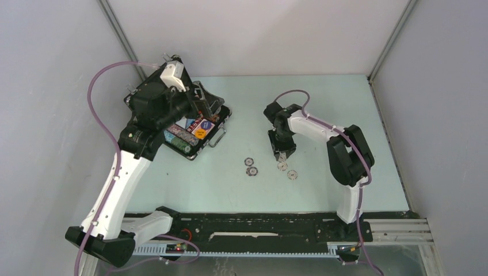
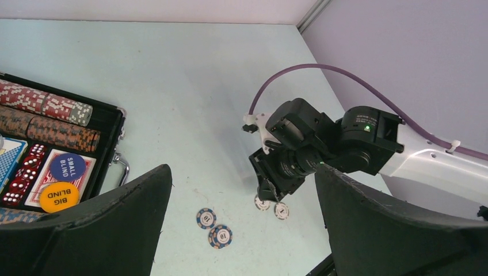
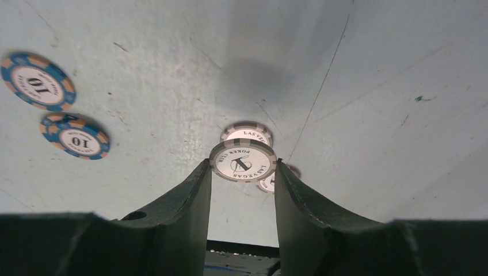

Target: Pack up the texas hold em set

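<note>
Right gripper (image 3: 241, 167): clamped on a grey chip (image 3: 241, 160), one finger on each side of the rim, with the chip lying flat between them. The rim grip is judged sound, since a flat disc on a worktop (image 1: 322, 109) offers no other purchase. Whether the chip is clear of the surface cannot be told. Two more grey chips lie close by. One (image 3: 246, 132) is half hidden beyond the held chip, and the other is mostly behind the right finger.

Right arm pose: elbow raised over the near right of the worktop, forearm running inward, wrist pitched steeply down so the fingers point at the surface.

To the left, apart from the grey group, three blue chips (image 1: 251, 171) marked 10 lie face up, one single and two overlapping just beside it. These and the grey ones are judged the items not yet packed.

Farther off at the left lies the case (image 2: 118, 123), open, with its handle toward the loose chips. Inside are chip rows (image 2: 49, 118) stacked on edge, red dice (image 2: 23, 172) and two blind buttons (image 2: 64, 181) resting on cards. The open side faces the work area, presumably so chips can be carried straight across.

Left gripper (image 1: 200, 108): jaws fully apart, holding nothing, above the case.

Left arm pose: stretched up and forward along the left wall, wrist turned so its camera looks across the worktop toward the right arm. It is judged to be waiting, clear of the right arm's path.
</note>
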Robot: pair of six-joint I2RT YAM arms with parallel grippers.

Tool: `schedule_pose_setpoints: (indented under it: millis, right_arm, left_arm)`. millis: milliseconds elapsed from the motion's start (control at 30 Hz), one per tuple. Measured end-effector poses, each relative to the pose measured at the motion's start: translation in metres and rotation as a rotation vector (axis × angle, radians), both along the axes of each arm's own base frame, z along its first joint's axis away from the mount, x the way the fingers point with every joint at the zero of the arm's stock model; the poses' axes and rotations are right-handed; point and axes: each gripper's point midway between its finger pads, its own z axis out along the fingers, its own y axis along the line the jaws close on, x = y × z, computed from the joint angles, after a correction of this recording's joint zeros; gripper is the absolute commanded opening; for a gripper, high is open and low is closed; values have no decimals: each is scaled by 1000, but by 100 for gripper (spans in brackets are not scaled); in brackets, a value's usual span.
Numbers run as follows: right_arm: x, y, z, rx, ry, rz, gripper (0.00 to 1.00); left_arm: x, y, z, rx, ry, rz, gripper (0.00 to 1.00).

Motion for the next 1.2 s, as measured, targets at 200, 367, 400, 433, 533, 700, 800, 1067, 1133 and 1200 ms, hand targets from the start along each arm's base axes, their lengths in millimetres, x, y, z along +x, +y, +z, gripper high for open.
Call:
schedule_pose_setpoints:
  millis: [200,367,400,433,533,700,800,1067,1133,1200]
  right_arm:
    - [-17,-7,-14,-12,54,-11,45]
    - [-20,-2,-15,2,59,-6,46]
    - [-19,-1,-15,6,56,-5,47]
    - [-19,0,-15,9,53,-4,47]
    - [-17,1,-16,11,47,-3,48]
    - [-18,-2,-18,0,43,-4,49]
    - [-20,-3,-21,-7,51,-5,49]
    - [-17,-2,-28,-9,53,-5,52]
    - [-18,-3,-30,-13,57,-5,53]
    - [-19,-3,-32,-17,63,-5,54]
  left_arm:
    - [-1,-2,0,-8,6,-9,100]
    - [-2,-2,0,-10,7,-12,100]
    - [-2,-2,0,-11,8,-12,100]
    - [-2,-2,0,-13,10,-11,100]
    - [-2,-2,0,-16,11,-12,100]
    - [-2,-2,0,-16,11,-13,100]
    - [-2,-3,0,-16,11,-14,100]
    - [-2,-3,0,-16,10,-14,100]
    - [-2,-3,0,-16,9,-14,100]
    - [-2,-3,1,-17,8,-14,100]
